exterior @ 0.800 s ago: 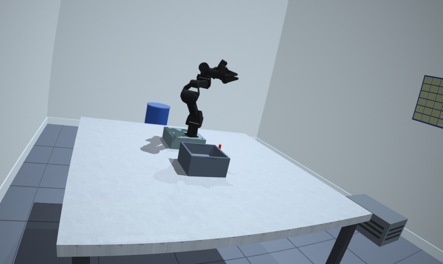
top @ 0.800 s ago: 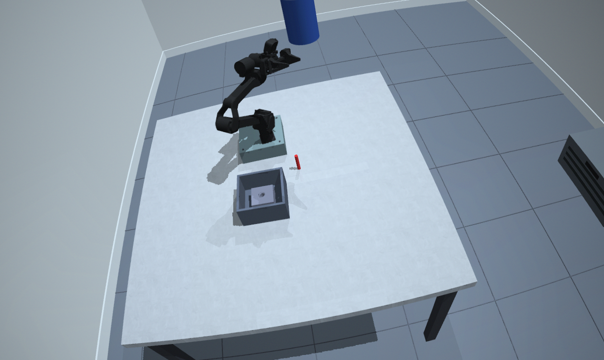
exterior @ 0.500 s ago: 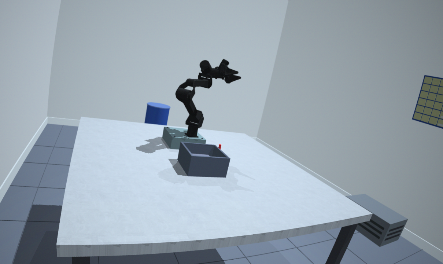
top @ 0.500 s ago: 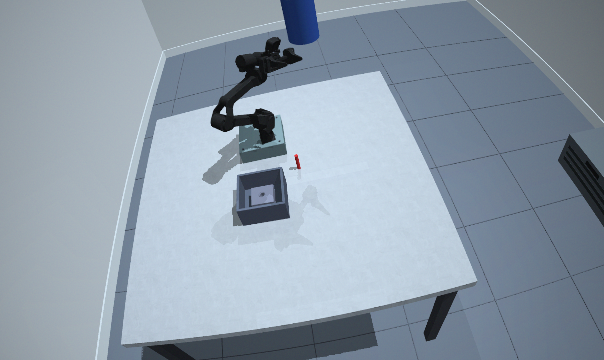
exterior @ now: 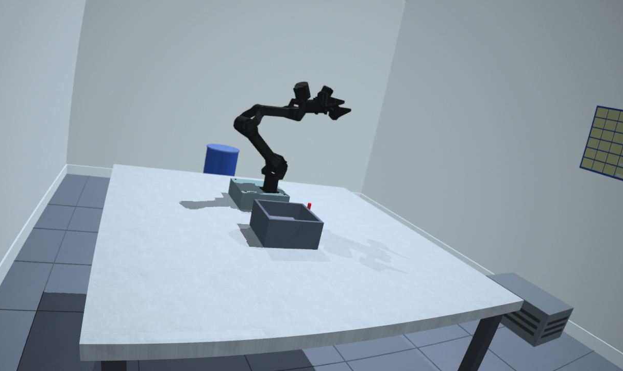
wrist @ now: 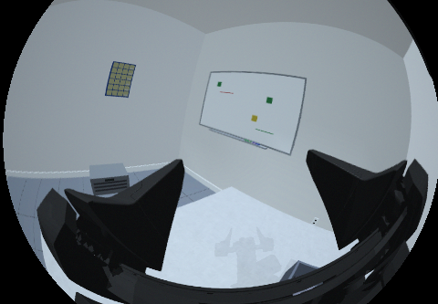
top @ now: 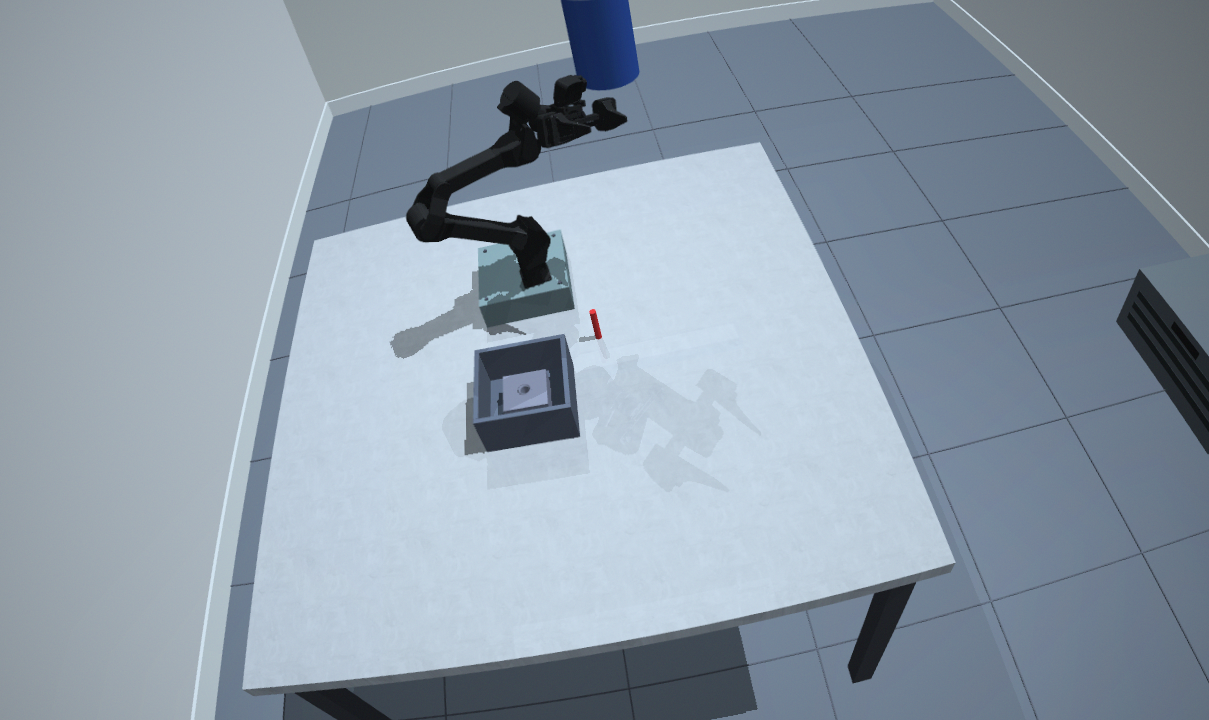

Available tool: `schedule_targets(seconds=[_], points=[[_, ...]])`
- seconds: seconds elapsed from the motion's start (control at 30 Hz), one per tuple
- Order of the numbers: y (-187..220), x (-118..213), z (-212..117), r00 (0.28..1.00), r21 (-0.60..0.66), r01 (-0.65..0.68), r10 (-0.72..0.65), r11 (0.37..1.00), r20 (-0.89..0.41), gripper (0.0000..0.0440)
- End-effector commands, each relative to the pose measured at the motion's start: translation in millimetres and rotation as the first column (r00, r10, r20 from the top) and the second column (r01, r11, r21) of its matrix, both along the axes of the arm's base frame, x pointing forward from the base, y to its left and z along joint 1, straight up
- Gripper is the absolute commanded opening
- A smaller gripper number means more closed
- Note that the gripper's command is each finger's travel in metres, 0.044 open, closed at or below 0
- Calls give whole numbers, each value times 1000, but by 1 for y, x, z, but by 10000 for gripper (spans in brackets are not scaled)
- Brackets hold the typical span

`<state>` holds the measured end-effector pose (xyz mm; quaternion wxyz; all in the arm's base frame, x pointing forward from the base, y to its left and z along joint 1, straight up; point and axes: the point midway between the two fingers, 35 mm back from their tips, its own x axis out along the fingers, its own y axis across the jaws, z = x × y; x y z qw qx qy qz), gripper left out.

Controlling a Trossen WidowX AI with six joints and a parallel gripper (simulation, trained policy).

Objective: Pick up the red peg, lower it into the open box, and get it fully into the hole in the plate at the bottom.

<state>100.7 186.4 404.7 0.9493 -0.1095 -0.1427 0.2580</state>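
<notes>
The red peg (top: 595,324) (exterior: 309,206) stands upright on the table, beside the box and near the arm's base; in the exterior view the box hides its lower part. The open dark grey box (top: 527,433) (exterior: 295,234) (wrist: 301,268) stands in front of the base, and its corner shows at the bottom of the wrist view. The pale plate (top: 538,401) with its hole lies at the bottom of the box; the hole is empty. My gripper (top: 610,125) (exterior: 348,105) (wrist: 248,161) is wide open and empty, high above the table and pointing roughly level. The peg is not visible in the wrist view.
The arm stands on a teal base block (top: 527,306) (exterior: 258,201) behind the box. The box walls rise around the plate. The white table (top: 590,555) (exterior: 258,295) (wrist: 201,231) carries the arm's shadow. A blue cylinder (top: 604,49) (exterior: 221,160) stands on the floor behind the table.
</notes>
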Motion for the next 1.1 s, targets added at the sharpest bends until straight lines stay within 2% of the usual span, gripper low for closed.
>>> schedule_targets(seconds=[0.0, 0.27, 0.57, 0.83, 1.07], points=[[19, 27, -17, 997, -23, 18, -19, 1000, -71, 440], [21, 68, -62, 955, -57, 52, -67, 997, -289, 440], [3, 97, -112, 821, -65, 137, -150, 988, -551, 440], [-23, 110, -156, 604, -82, 268, -234, 960, -762, 440], [-44, 111, -188, 388, -125, 390, -286, 912, -876, 440]])
